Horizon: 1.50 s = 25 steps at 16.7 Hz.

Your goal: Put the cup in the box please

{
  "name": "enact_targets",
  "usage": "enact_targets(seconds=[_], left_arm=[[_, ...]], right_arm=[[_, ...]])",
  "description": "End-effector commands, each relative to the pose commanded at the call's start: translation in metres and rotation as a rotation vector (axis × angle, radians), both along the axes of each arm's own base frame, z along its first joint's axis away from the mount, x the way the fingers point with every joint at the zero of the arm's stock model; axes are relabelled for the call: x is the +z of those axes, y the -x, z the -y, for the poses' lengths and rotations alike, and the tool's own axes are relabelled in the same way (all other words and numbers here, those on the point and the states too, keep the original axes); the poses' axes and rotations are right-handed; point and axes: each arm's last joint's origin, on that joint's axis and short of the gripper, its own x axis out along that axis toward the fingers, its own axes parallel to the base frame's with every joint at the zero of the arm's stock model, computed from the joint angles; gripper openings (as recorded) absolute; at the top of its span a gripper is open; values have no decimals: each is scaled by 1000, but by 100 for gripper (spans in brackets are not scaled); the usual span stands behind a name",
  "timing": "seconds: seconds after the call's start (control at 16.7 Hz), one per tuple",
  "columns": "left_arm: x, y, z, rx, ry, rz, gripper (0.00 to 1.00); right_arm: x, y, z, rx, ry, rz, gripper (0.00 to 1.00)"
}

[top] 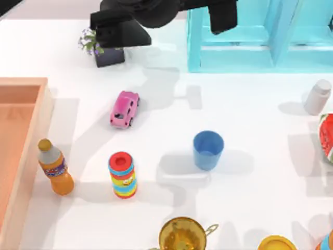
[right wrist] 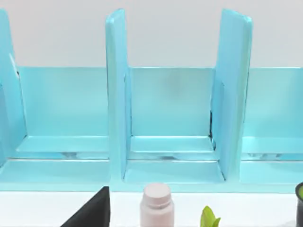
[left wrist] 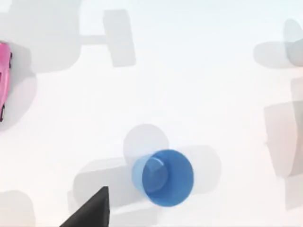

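The cup (top: 208, 150) is a small plain blue tumbler standing upright on the white table, right of centre, with nothing touching it. In the left wrist view the cup (left wrist: 163, 177) shows from straight above, mouth up, with a dark tip of my left gripper (left wrist: 90, 210) well apart from it at the picture's edge. My left arm (top: 135, 18) hangs high along the back of the table. The box (top: 23, 82) is a large orange-brown crate at the table's left edge, far from the cup. A dark part of my right gripper (right wrist: 92, 210) faces the cabinet.
Between cup and box stand a pink toy car (top: 125, 109), a striped can (top: 122, 175) and an orange drink bottle (top: 55, 167). A gold pot (top: 183, 234) sits at the front, a turquoise cabinet (top: 244, 41) and a potted plant (top: 101, 49) at the back, a white bottle (top: 317, 97) at the right.
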Motion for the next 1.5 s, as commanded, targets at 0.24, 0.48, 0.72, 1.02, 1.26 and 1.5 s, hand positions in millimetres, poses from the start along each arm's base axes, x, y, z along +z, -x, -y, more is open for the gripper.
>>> enact_targets(seconds=[0.24,0.48,0.72,1.02,1.26,1.5], left_arm=[[-45,-22,71,25,-110,-171,100],[-105,-28,116,59,-256,-311,100],[-135,-26,131,79,-336,-372,100],[-137,-28,130,83,-337,-375,100],[-151,-31,133,78,-334,-369,100],[-198,-36,134,79,-340,-375,100]], right_arm=[[0,0,0,0,0,0,100],[0,0,0,0,0,0,100],[0,0,0,0,0,0,100],[0,0,0,0,0,0,100],[0,0,0,0,0,0,100],[0,0,0,0,0,0,100]])
